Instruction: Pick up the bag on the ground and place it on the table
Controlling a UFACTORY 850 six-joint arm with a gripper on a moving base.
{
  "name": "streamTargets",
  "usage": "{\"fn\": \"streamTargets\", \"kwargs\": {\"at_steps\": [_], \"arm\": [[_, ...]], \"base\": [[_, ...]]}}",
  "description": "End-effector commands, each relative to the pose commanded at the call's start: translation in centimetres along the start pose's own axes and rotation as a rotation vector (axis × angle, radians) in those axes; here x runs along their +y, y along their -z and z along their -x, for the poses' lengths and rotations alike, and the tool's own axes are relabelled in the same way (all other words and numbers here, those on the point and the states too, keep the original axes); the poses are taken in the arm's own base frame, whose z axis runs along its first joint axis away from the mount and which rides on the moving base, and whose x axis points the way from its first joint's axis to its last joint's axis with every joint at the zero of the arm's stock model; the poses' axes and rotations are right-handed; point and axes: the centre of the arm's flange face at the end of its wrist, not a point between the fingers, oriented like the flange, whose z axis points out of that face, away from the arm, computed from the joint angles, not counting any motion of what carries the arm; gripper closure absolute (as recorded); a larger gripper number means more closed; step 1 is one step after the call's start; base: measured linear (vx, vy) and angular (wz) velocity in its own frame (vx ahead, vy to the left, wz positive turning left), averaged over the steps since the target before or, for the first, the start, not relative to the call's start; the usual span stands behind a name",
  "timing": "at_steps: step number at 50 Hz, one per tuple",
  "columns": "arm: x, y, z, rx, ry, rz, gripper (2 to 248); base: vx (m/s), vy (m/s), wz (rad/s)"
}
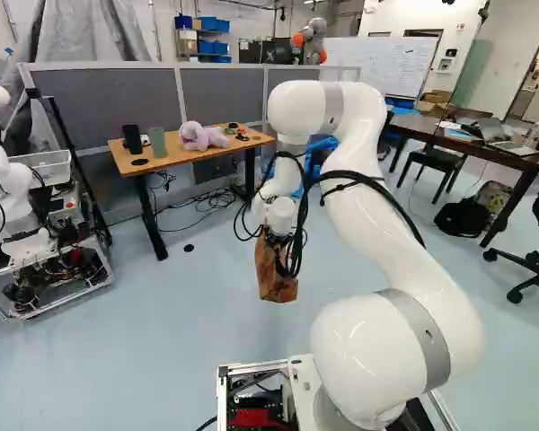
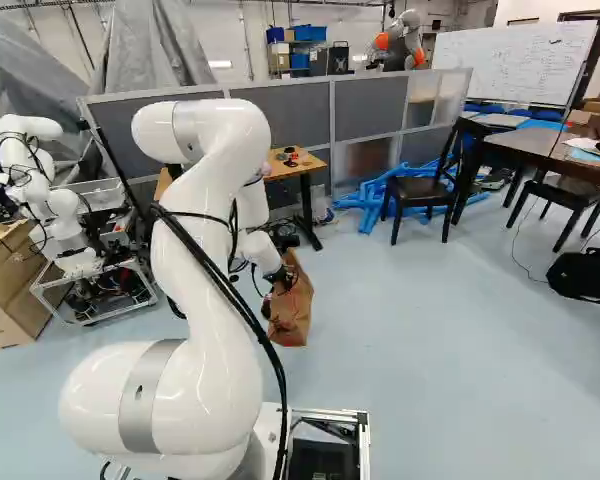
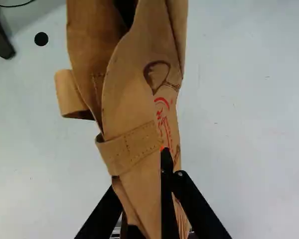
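"Why is the bag [image 1: 277,277] dangling like that, near the middle of the left base view?"

"The gripper [image 3: 164,172] is clamping its folded brown material between both fingers, so the rest is hanging below the wrist. It's seemingly hanging over the floor [image 1: 207,332], though I'm not making out how much air is under it."

"And where is it going?"

"Probably to the wooden table [image 1: 189,157], which is standing at the upper left of the left base view. The arm [image 1: 404,233] is bending forward and down, so I'd say lifting and swinging over is coming next. A plush toy [image 1: 202,136] and a green cup [image 1: 158,142] are taking up room there, so the bag could be knocking them."

"What are you counting?"

"One bag, one gripper using two fingers, one wooden table, one toy, one green cup. Two dark chairs [image 2: 420,192] are standing toward the right of the right base view."
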Motion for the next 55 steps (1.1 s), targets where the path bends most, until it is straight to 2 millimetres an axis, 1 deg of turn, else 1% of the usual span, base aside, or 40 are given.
{"fn": "streamTargets", "kwargs": {"at_steps": [31, 55], "arm": [[0.1, 4.3, -0.3, -0.018, 0.053, -0.036, 229], [0.2, 7.1, -1.7, -0.032, 0.086, -0.063, 229]], "base": [[0.000, 0.000, 0.000], [0.000, 0.000, 0.000]]}}
